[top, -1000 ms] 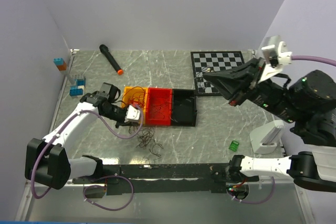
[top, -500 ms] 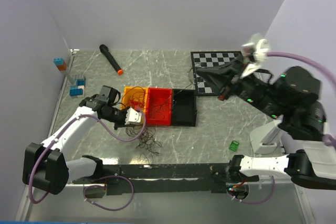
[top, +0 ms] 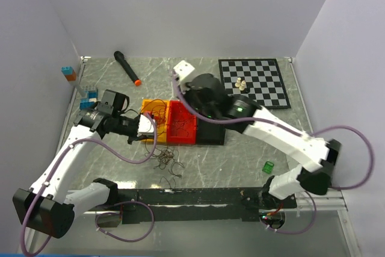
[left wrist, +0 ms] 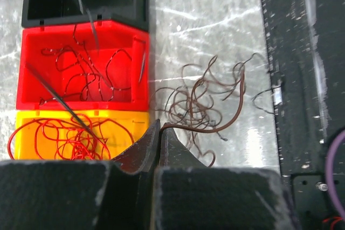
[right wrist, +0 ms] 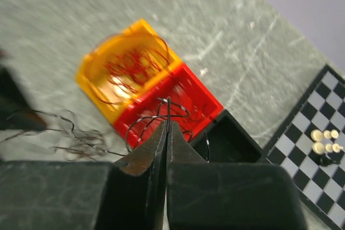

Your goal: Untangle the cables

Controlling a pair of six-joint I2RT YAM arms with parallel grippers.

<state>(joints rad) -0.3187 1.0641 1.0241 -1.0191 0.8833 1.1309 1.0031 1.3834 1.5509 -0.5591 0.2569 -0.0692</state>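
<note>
left pincer (left wrist: 159, 127) clamped on brown cable (left wrist: 232, 119), likely to draw it from the tangle (left wrist: 188, 106) on worktop (left wrist: 205, 20) | right pincer (right wrist: 167, 127) clamped on black cable (right wrist: 168, 109) above red bin (right wrist: 205, 87), seemingly colour-sorting | red cables (right wrist: 132, 68) in yellow bin (right wrist: 94, 98)

Cables (left wrist: 186, 109) on table (left wrist: 215, 14), perhaps touching bins (left wrist: 81, 105) behind

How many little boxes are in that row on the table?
3. Seen from above: the yellow-orange box at the left end, the red box in the middle, the black box at the right end.
</note>
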